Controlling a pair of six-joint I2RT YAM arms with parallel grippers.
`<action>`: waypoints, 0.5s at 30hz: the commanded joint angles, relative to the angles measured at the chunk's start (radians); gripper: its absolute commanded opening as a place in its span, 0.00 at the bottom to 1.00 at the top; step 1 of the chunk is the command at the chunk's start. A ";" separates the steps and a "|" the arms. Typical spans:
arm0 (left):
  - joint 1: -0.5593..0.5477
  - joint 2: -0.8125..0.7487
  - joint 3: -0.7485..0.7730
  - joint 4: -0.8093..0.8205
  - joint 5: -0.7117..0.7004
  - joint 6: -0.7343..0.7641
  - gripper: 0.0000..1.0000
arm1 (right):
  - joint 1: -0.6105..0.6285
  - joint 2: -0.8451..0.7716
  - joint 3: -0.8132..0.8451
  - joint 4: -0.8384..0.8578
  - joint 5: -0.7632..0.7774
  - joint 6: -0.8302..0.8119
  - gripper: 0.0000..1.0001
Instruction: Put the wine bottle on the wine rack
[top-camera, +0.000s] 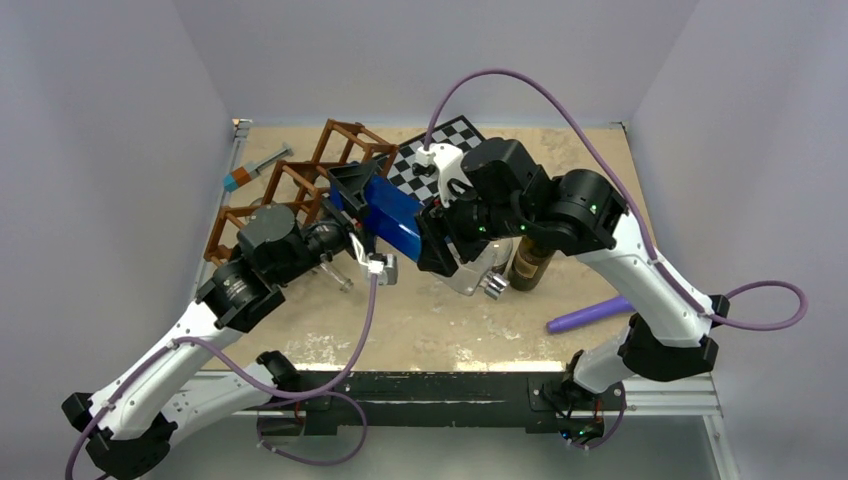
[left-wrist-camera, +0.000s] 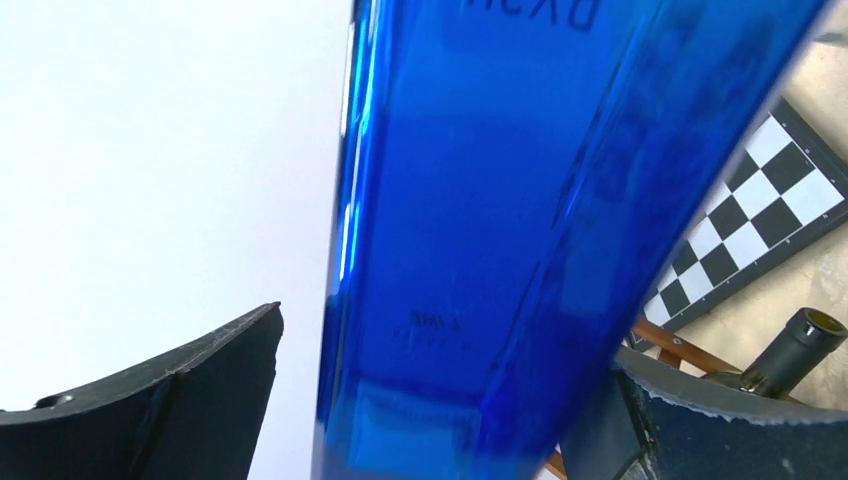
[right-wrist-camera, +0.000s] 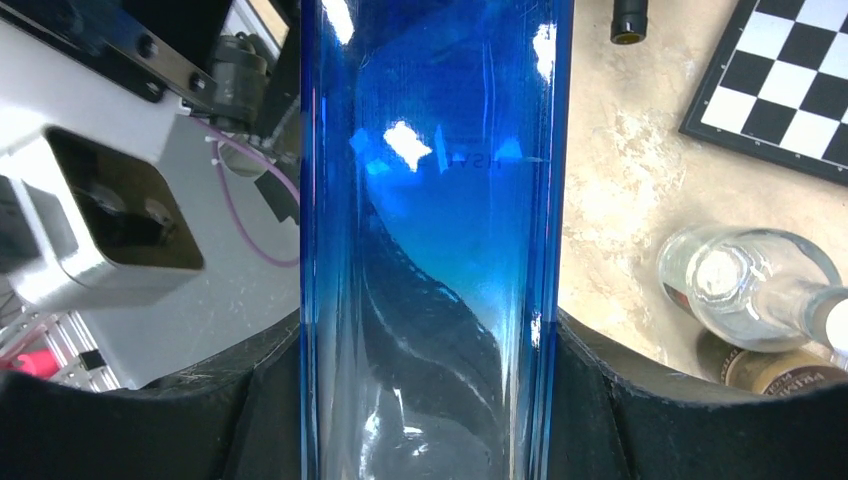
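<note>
Blue glass formed the tall, flat-sided wine bottle (top-camera: 392, 215), which hung tilted just beside the reddish-brown wooden lattice rack (top-camera: 300, 190), clamped by the right gripper (right-wrist-camera: 430, 400). The left gripper (left-wrist-camera: 440, 400) stood wide around it. Racking it well probably meant first aligning the bottle with a cell.

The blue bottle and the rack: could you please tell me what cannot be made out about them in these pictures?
- Blue bottle ends: top view, covered by the left arm and right arm; both wrist views cut them off at the edges.
- Whether it rests on the wine rack: top view, the bottle and left arm hide the cells beneath.
- Its lettering: left wrist view, cut by the top edge, faint.
</note>
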 joint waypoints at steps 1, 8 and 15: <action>0.004 -0.045 0.041 0.038 0.036 -0.036 0.99 | -0.004 -0.044 0.075 0.031 0.088 0.050 0.00; 0.005 -0.069 0.062 -0.018 0.048 -0.086 0.99 | -0.005 -0.052 0.085 0.019 0.183 0.064 0.00; 0.004 -0.105 0.081 -0.072 0.062 -0.226 0.99 | -0.006 -0.077 0.027 0.063 0.280 0.090 0.00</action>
